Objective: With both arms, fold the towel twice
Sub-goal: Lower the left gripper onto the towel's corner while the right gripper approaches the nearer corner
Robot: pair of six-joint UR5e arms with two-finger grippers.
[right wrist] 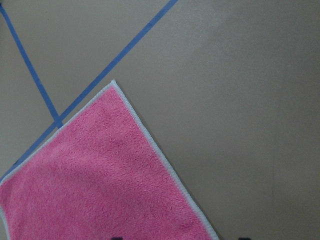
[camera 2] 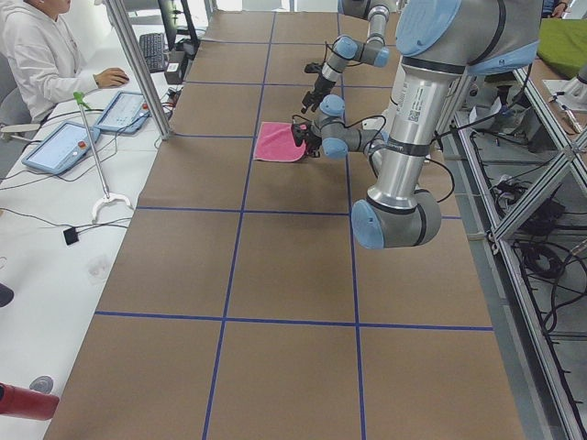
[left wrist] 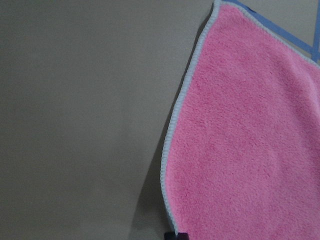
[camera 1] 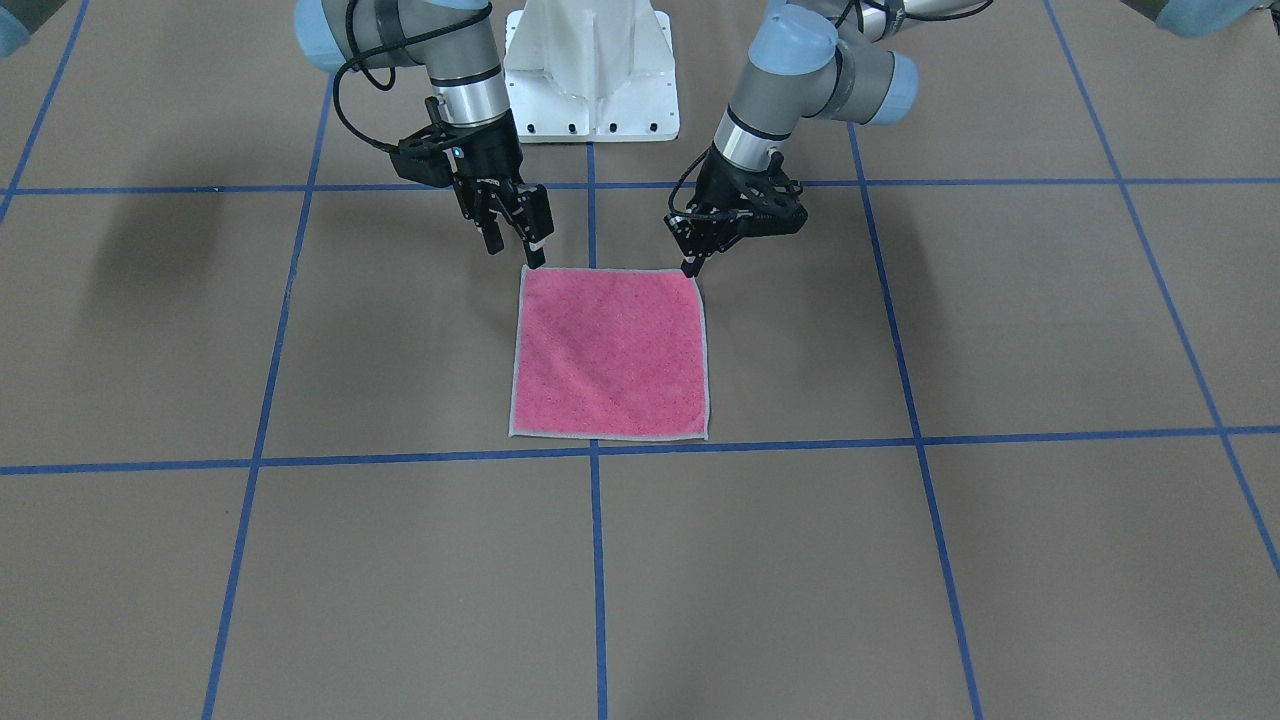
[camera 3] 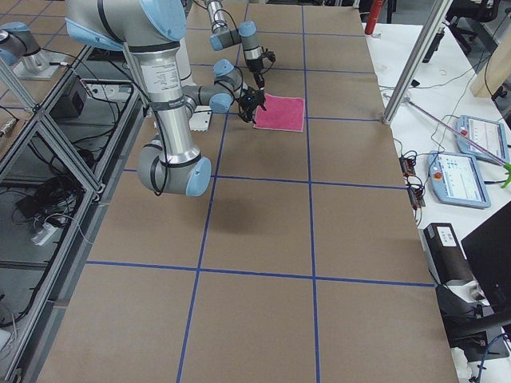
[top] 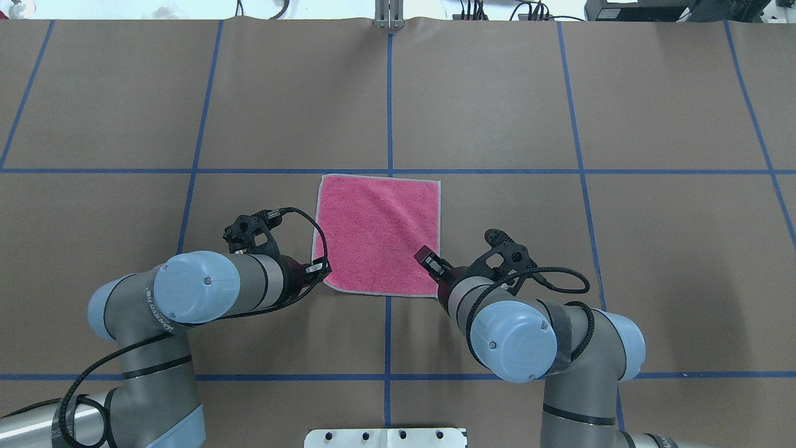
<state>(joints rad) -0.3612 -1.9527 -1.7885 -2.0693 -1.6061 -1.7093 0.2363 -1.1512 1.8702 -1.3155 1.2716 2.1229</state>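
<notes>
The towel (camera 1: 610,352) (top: 378,233) lies flat on the brown table, pink face up, with its light grey border showing all round. My left gripper (camera 1: 689,266) (top: 320,270) is down at the towel's near-left corner, fingers together and pinching the border; its tip (left wrist: 175,235) shows at the towel's edge in the left wrist view. My right gripper (camera 1: 516,248) (top: 428,256) hovers just over the near-right corner, open with nothing between its fingers. In the right wrist view a far corner of the towel (right wrist: 110,165) lies flat on the table.
The white pedestal base (camera 1: 590,70) stands behind the towel between the arms. Blue tape lines (top: 388,93) cross the table. A person (camera 2: 37,46) sits at a side bench with tablets, beside a metal post (camera 2: 138,69).
</notes>
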